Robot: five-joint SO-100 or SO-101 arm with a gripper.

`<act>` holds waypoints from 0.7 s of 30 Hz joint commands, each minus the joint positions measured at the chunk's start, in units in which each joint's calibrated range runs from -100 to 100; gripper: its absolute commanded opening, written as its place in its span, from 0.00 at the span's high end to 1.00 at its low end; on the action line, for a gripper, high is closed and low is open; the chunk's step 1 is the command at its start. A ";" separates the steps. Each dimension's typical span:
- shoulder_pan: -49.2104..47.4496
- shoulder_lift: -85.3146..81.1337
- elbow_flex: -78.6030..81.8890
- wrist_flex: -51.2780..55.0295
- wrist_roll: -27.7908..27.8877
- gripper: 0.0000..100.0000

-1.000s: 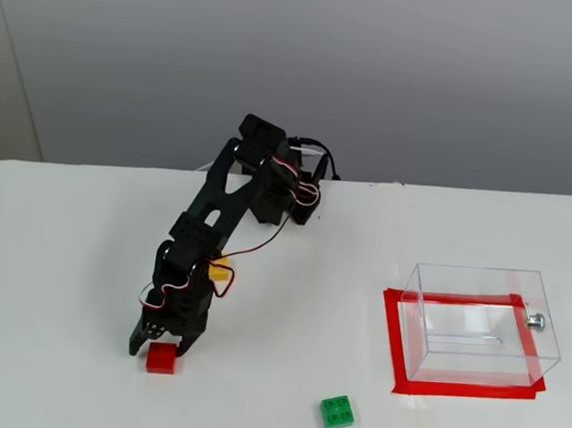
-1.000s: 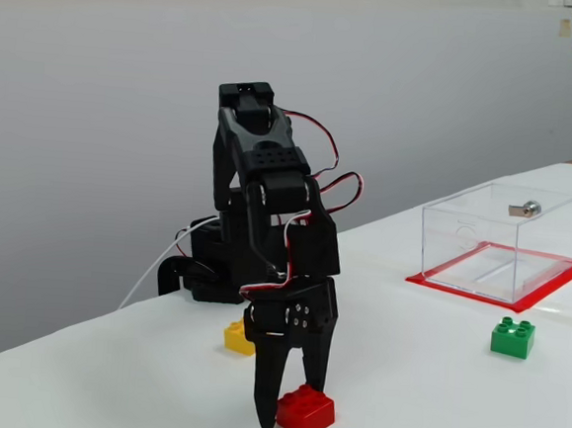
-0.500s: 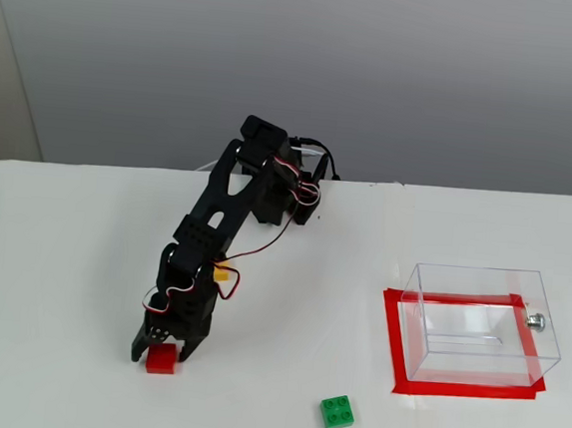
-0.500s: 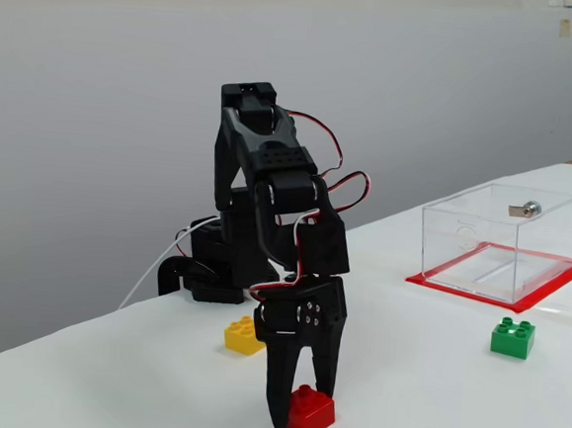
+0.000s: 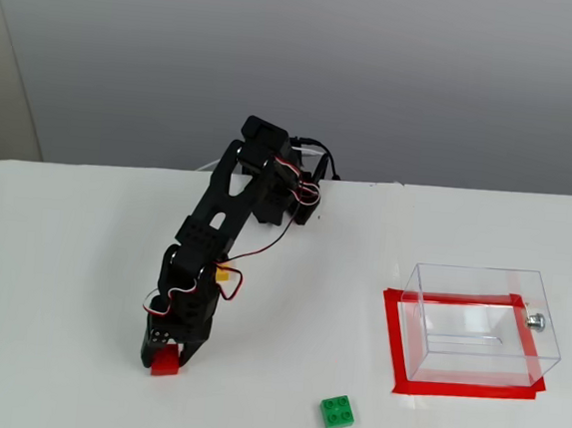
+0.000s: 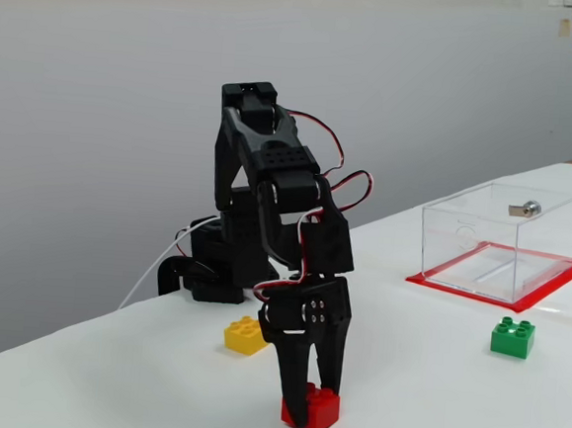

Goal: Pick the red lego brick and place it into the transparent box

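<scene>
The red lego brick [image 5: 163, 368] sits on the white table at the front left, squeezed between the black fingers of my gripper [image 5: 163, 358]. In the side fixed view the gripper [image 6: 311, 399] points straight down, shut on the red lego brick [image 6: 319, 415], which still touches the table. The transparent box [image 5: 482, 321] stands far to the right on a red tape rectangle [image 5: 392, 333], with a silver knob [image 5: 535, 319] on its right wall. It looks empty. From the side, the transparent box [image 6: 502, 241] stands at the right.
A yellow brick [image 6: 245, 335] lies just behind the gripper, partly hidden by the arm as the yellow brick [image 5: 223, 274] in the high fixed view. A green brick [image 5: 337, 412] lies near the front edge, between gripper and box. The arm's base [image 5: 292, 200] stands at the back.
The gripper has shifted slightly at the red brick and its fingers have closed in on it. The brick has shifted slightly and turned. The other bricks and the box have not moved.
</scene>
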 commanded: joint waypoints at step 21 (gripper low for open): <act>0.30 -15.88 3.11 0.39 -0.97 0.91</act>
